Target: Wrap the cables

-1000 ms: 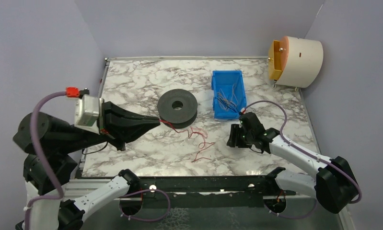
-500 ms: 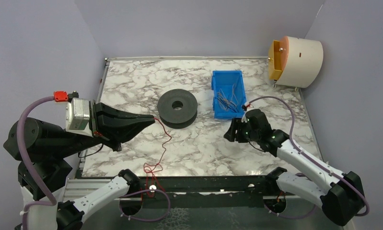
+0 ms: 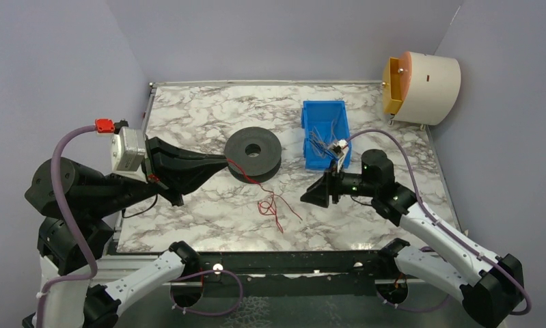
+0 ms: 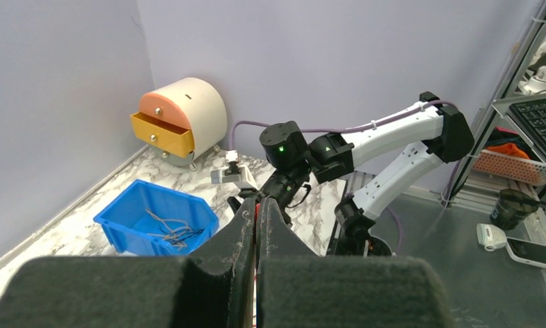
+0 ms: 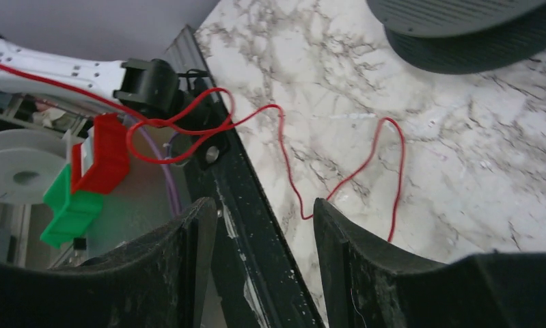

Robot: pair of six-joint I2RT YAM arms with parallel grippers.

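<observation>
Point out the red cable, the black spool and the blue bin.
red cable (image 3: 266, 203): top external view, its loose tangled part.
black spool (image 3: 268, 146): top external view, upper face right of the hole.
blue bin (image 3: 323, 104): top external view, far rim.

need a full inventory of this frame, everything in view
spool: one, black, flat, mid-table.
red cable: one, red, loose on the table nearer than the spool, one end at the left tool.
bin: one, blue, right of the spool.
wires: several, count unclear, dark, inside the bin.
drawer unit: one, cream, orange face, yellow drawer, far right corner.
table: one, white-grey marble.
left tool: one, black, shut on the red cable beside the spool.
right tool: one, black, open, nearer than the bin.
</observation>
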